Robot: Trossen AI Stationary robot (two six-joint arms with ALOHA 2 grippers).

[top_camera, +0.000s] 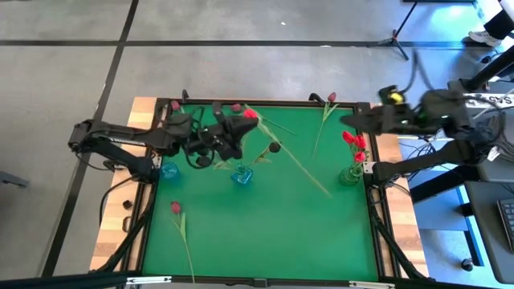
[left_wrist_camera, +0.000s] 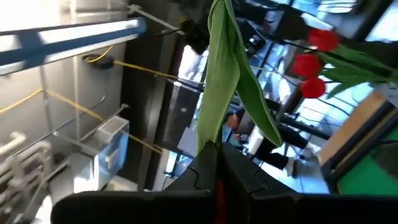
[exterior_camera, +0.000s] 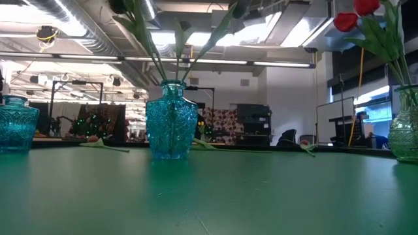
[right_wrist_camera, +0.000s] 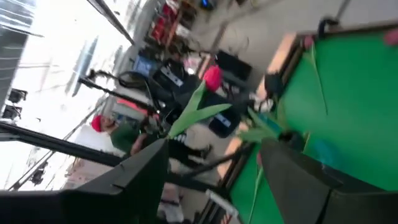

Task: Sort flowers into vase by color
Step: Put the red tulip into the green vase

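Observation:
My left gripper (top_camera: 239,132) (left_wrist_camera: 217,155) hovers over the far middle of the table, shut on a red-headed tulip (top_camera: 250,114) whose long stem (top_camera: 305,168) runs toward the right. Below it the middle blue vase (top_camera: 242,177) (exterior_camera: 171,121) holds several stems and a near-black head (top_camera: 275,148). The green vase (top_camera: 350,174) (exterior_camera: 405,124) holds red tulips (top_camera: 353,140) (left_wrist_camera: 311,62). Another blue vase (top_camera: 169,170) stands at the left. My right gripper (top_camera: 347,120) (right_wrist_camera: 217,180) is open, raised near the far right edge above the green vase. My left gripper pinches the red tulip between its two shut fingers, at the stem and a broad green leaf (left_wrist_camera: 217,134) close to the head. The leaf and stem stick out forward past the fingertips, slanting toward the table's right. The pads themselves hide the exact place of contact.
Loose tulips lie on the green mat: a pink-headed one (top_camera: 332,97) at the far right, a red one (top_camera: 175,207) near the left front, and others (top_camera: 175,105) along the far edge. The mat's near middle and right are bare (top_camera: 281,233).

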